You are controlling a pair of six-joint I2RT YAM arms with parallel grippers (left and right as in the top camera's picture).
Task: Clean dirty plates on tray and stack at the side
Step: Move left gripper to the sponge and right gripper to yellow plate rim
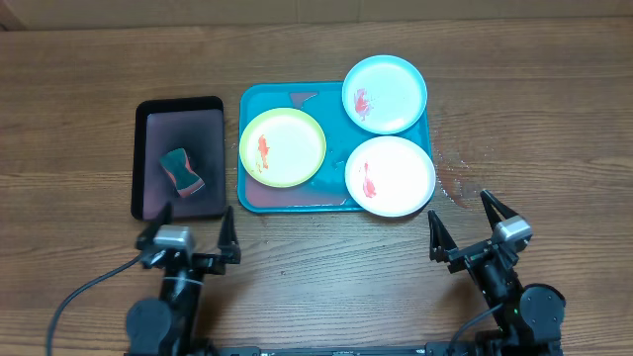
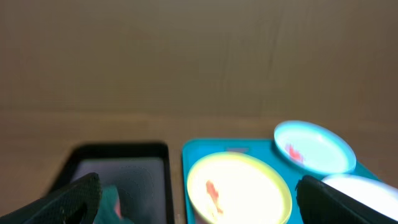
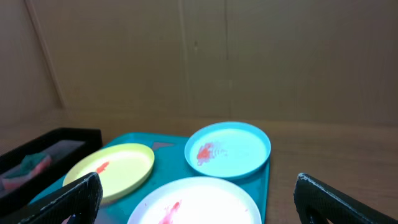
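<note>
Sitting on the turquoise-blue rectangular plastic tray (image 1: 255, 101) were three red-smeared round plastic plates (image 1: 282, 148). Left fingers (image 1: 229, 227) and right fingers (image 1: 435, 235) hovered spread wide, both empty.

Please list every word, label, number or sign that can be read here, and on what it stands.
None. No writing shows on the yellow-green round plastic plate, the light blue plate, the white plate, the turquoise rectangular plastic tray or the small black tray.

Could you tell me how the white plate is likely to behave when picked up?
The white plate looks like thin, glossy plastic: probably stiff, light and slippery. It seems to overlap the tray rim, so it may rock if pushed.
</note>
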